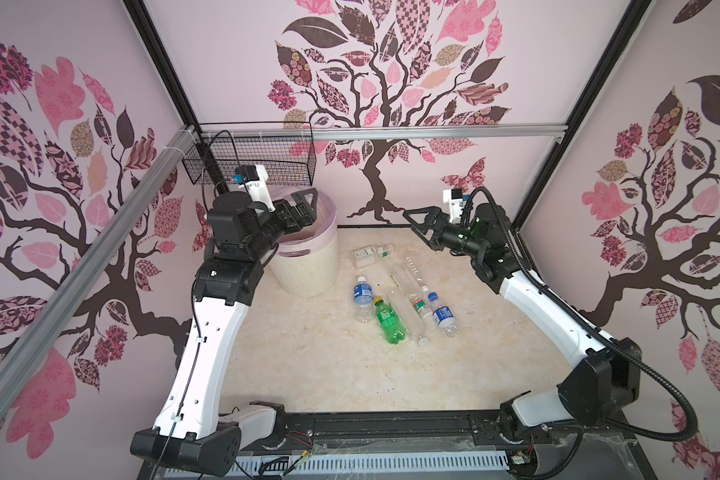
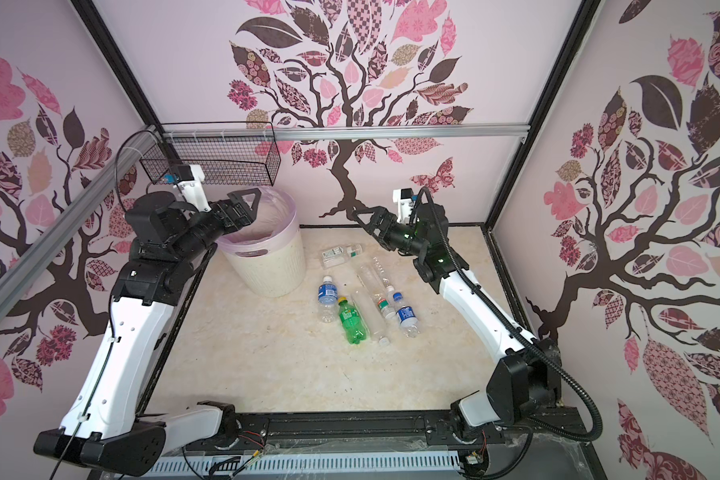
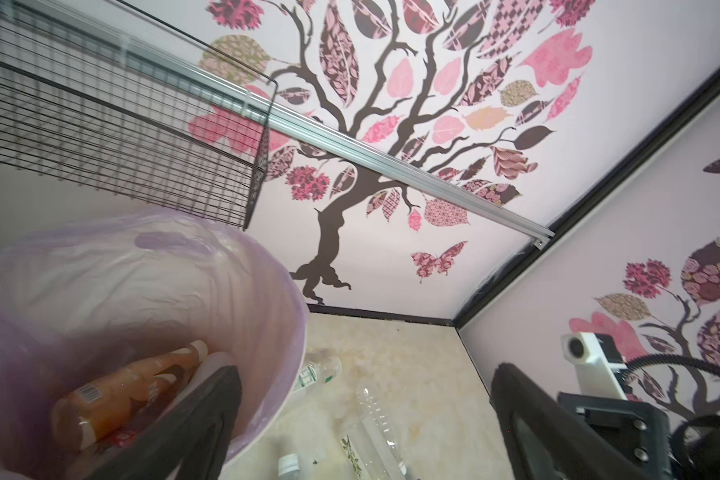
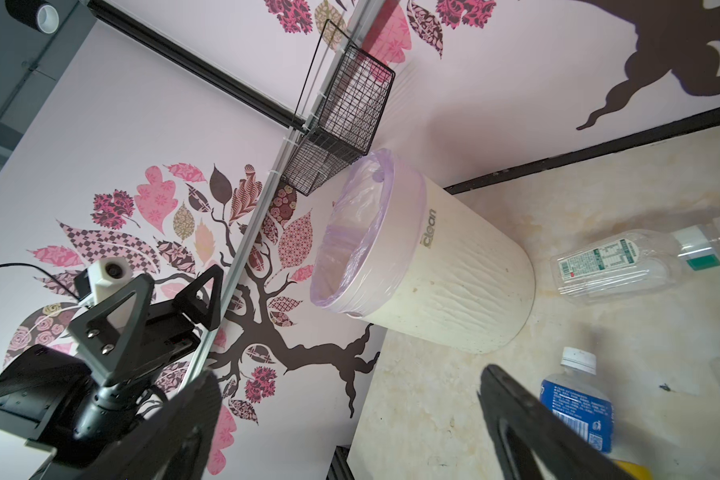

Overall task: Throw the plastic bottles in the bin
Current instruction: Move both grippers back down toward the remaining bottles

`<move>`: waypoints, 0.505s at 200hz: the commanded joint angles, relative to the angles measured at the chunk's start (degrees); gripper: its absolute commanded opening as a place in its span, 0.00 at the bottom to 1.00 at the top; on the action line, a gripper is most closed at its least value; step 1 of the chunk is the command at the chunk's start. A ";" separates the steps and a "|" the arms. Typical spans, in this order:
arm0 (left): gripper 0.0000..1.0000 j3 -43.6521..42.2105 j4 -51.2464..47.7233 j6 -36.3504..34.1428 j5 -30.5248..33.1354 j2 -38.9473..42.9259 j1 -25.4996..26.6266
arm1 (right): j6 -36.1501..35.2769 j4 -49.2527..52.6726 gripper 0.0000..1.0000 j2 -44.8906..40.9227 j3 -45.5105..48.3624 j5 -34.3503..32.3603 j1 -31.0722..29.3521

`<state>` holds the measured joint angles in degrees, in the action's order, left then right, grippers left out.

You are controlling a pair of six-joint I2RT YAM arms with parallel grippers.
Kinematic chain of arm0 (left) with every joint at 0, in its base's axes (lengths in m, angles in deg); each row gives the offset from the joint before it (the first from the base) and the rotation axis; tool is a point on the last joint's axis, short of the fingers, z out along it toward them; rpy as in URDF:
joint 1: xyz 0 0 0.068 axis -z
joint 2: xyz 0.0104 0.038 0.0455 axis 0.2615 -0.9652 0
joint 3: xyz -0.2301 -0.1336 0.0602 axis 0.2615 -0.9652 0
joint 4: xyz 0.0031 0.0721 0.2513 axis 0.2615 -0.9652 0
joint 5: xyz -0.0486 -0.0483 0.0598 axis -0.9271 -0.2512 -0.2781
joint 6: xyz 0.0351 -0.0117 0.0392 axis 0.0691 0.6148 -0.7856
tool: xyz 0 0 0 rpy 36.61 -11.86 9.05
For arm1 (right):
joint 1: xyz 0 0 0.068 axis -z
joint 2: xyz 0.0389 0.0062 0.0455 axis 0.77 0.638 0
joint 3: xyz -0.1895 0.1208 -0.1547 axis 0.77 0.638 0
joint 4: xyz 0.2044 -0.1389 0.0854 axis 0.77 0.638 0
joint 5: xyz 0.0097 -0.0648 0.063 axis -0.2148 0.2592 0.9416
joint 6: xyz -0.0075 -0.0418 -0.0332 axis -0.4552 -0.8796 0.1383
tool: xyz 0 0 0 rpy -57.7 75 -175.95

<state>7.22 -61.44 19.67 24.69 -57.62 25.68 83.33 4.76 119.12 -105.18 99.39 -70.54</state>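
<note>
Hovering spread and empty, the right tool (image 1: 417, 227) is nearer the green-labelled clear bottle (image 1: 371, 253) lying left-to-right beside the bin (image 1: 304, 274), over which the left tool (image 1: 304, 205) gapes empty.

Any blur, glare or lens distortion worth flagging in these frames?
Both top views: sharp, evenly lit, patterned walls splayed by the wide lens. Left wrist view: cream ribbed bin with lilac bag and the orange-brown wrapped bottle inside it look soft. Right wrist view: bin crisp, near black fingers blurred. No harsh glare anywhere.

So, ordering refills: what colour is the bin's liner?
Translucent lilac liner, clearest in the right wrist view.
</note>
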 commanded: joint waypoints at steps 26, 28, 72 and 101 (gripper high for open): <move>0.98 -4.64 -2.10 -2.30 2.47 -1.83 11.51 | -9.96 10.38 1.00 -5.66 2.69 -6.41 0.15; 0.98 -4.95 -2.09 -2.18 2.60 -1.98 12.12 | -10.37 10.71 1.00 -5.88 2.98 -6.65 0.15; 0.98 -10.47 -3.00 -0.21 4.18 -4.93 23.52 | -20.31 20.70 0.99 -13.24 11.00 -19.32 0.15; 0.98 -16.72 -1.99 4.11 -2.37 -5.72 24.93 | -21.92 23.32 1.00 -17.58 19.86 -29.16 0.31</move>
<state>-4.63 -63.73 20.28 25.67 -63.30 49.92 65.63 22.38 105.68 -90.34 81.14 -70.52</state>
